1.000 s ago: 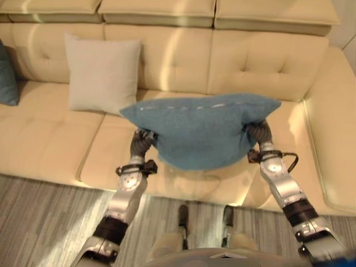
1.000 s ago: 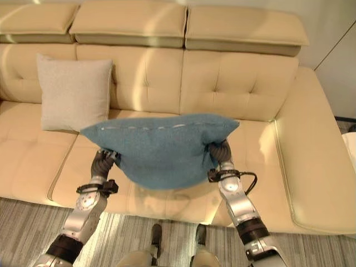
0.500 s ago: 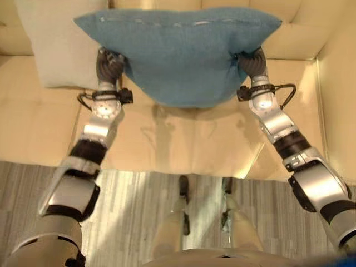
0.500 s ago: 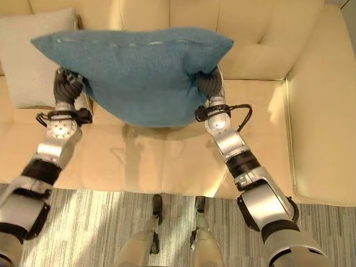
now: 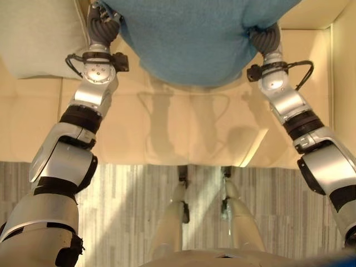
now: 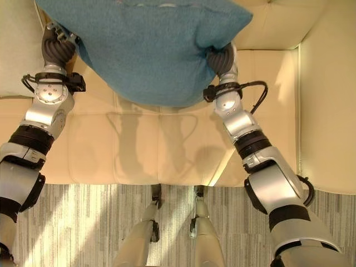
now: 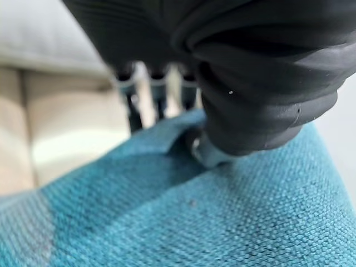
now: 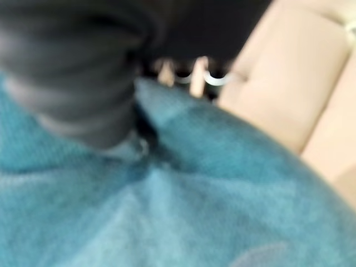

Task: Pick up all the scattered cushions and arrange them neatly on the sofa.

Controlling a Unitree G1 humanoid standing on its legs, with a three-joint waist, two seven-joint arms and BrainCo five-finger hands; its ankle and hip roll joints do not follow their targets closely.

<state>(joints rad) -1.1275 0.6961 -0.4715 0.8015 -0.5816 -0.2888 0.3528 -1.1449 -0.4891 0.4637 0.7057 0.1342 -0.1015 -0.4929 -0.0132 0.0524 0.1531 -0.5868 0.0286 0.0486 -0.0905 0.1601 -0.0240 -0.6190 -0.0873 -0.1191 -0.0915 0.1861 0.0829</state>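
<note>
You have the blue cushion [image 5: 194, 39] held up in the air above the sofa [image 6: 167, 144] seat, gripped at its two ends with its belly sagging between them. Your left hand [image 5: 103, 22] is pinched on the cushion's left end: in the left wrist view the thumb [image 7: 208, 150] presses into the blue weave while the fingers [image 7: 133, 105] reach over the far edge. Your right hand [image 6: 221, 58] is clamped on the right end the same way, thumb [image 8: 139, 146] dug into a crease of the fabric and fingers [image 8: 214, 78] curled over its far edge. A pale grey cushion [image 5: 33, 39] leans on the sofa just left of the blue cushion, beside your left hand. The sofa's right armrest [image 6: 328, 105] rises well clear of the right hand.
</note>
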